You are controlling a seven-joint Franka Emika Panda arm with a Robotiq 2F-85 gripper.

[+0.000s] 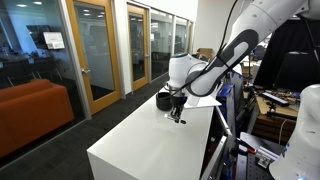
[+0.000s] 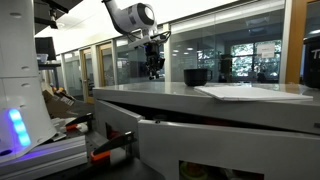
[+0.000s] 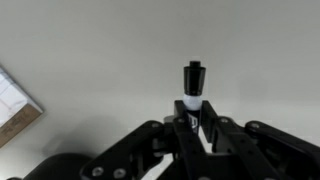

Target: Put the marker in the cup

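Observation:
My gripper (image 3: 194,118) is shut on the marker (image 3: 192,82), a thin stick with a black cap and a white band that pokes out past the fingertips. In an exterior view the gripper (image 1: 177,112) hangs over the white table with the marker's end (image 1: 179,120) just above the top. The short round black cup (image 1: 164,99) stands right behind the gripper, near the table's far end. In an exterior view the gripper (image 2: 155,68) hovers above the table, left of the cup (image 2: 195,76). The cup's edge is in the wrist view, at the lower left.
White paper sheets (image 2: 250,92) lie on the table (image 1: 150,140) beside the cup, and also show in an exterior view (image 1: 203,100). A sheet's corner shows in the wrist view (image 3: 15,108). Glass walls and wooden doors (image 1: 100,50) stand beyond the table. Equipment clutter (image 1: 275,105) sits beside it.

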